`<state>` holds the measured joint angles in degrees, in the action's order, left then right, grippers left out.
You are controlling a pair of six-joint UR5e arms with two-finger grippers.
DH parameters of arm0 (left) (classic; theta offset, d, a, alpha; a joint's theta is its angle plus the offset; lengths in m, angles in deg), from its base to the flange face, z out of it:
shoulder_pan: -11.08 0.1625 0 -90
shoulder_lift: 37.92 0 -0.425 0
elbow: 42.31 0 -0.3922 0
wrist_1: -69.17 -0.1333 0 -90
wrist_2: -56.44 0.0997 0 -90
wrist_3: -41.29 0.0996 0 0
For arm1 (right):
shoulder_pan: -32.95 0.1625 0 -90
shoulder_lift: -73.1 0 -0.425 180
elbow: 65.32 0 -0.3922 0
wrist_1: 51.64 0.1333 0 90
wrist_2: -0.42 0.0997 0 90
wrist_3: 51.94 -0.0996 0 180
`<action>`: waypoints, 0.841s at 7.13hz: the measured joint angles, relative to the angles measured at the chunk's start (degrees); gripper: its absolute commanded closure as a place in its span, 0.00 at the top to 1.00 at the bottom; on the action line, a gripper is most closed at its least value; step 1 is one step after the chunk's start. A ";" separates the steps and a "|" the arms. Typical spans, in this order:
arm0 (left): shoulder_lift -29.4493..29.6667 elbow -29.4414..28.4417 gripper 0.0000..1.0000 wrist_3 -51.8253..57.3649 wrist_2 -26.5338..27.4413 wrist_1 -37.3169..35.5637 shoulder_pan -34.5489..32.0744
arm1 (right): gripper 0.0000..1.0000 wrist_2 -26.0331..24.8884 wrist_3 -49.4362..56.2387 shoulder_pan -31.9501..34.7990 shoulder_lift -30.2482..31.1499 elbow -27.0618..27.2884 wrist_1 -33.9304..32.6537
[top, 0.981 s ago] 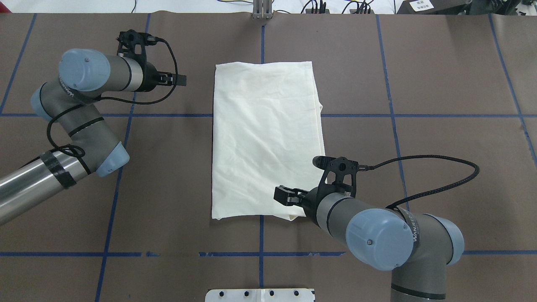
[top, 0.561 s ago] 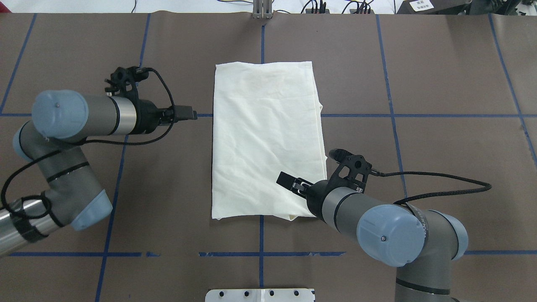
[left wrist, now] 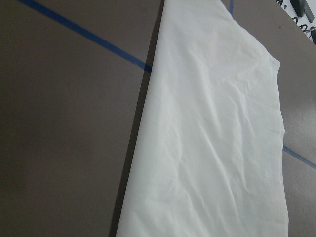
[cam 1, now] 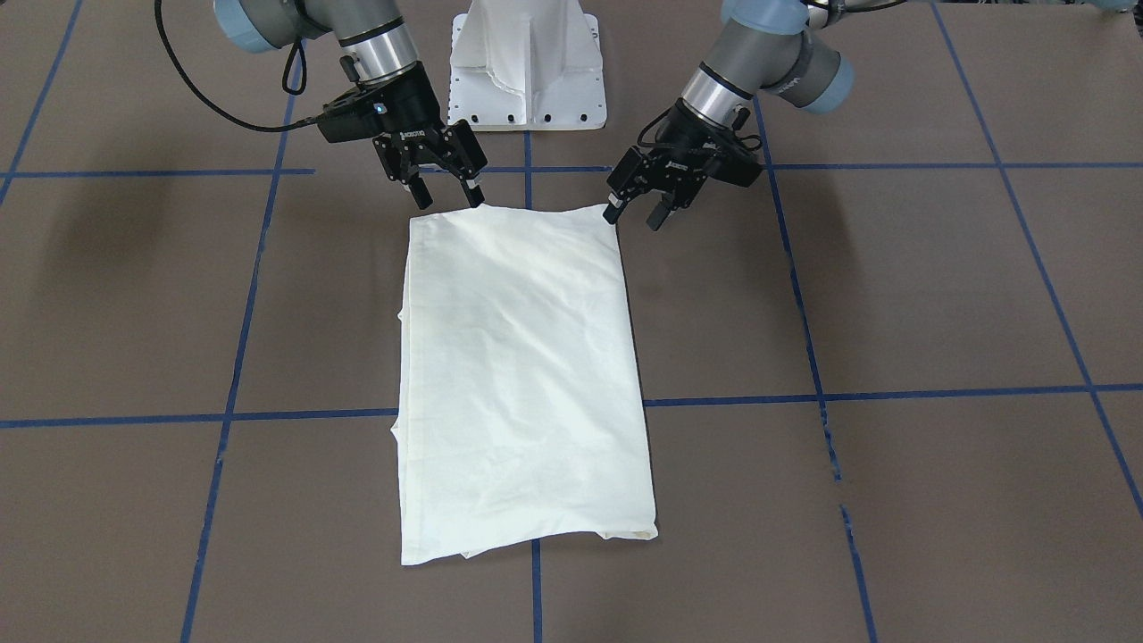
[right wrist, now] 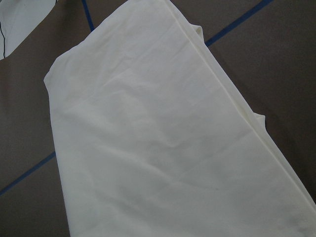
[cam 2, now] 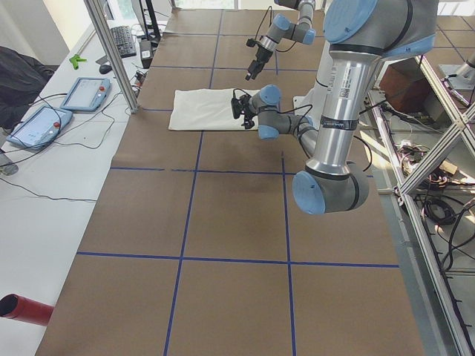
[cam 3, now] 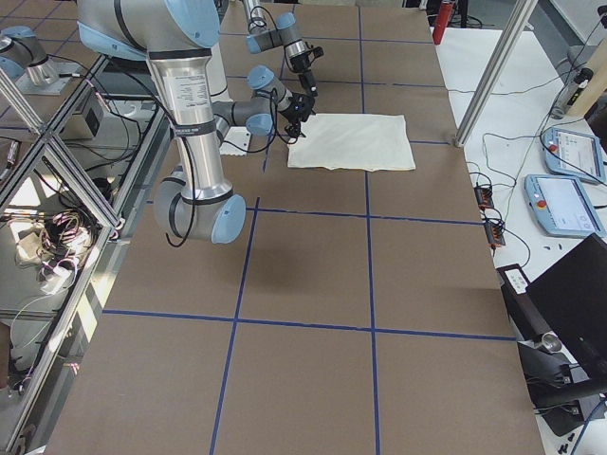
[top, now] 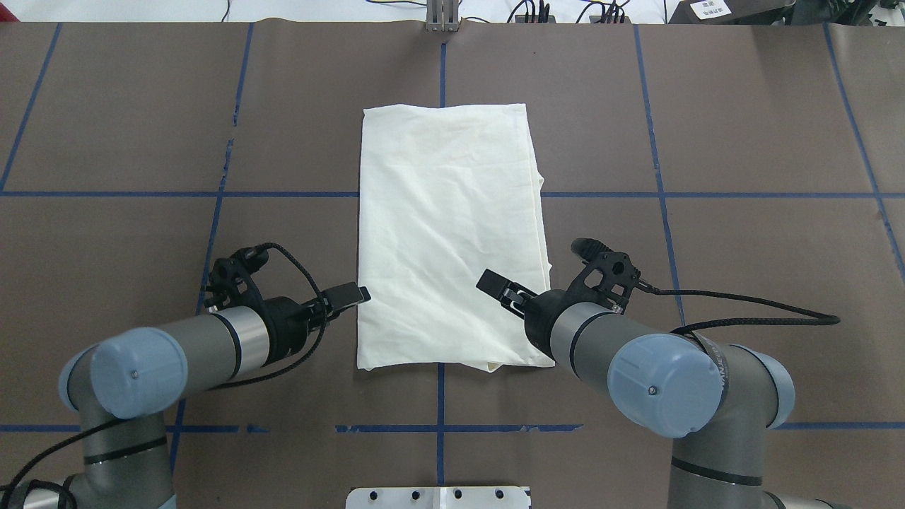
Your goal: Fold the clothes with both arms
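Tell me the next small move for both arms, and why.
Probably lower both and pinch the near corners. The T-shirt lies flat in a long rectangle; the left gripper and right gripper hover open at its two robot-side corners, neither holding cloth yet, so a pinch there would start the next fold.

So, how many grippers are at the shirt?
2. The left gripper hovers by the shirt's robot-side left corner, the right gripper by its robot-side right corner; both are open.

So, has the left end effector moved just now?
Yes, the left end effector crossed the blue tape line toward the robot, beside the folded shirt.
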<state>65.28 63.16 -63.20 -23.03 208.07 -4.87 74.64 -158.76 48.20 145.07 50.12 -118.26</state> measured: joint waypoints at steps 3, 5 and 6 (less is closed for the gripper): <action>0.45 -2.53 0.79 -6.04 4.60 -0.03 4.38 | 1.00 -0.38 -0.05 0.03 0.22 -0.04 0.00; 1.31 -3.56 0.79 -7.06 4.80 -0.08 5.42 | 1.00 -0.55 -0.05 0.04 0.37 -0.04 0.00; 1.88 -4.15 0.79 -7.10 4.74 -0.16 5.62 | 1.00 -0.78 -0.05 0.04 0.39 -0.04 0.00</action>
<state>67.16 59.01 -70.29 -18.29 207.91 0.75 73.87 -158.81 48.24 145.46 50.08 -118.26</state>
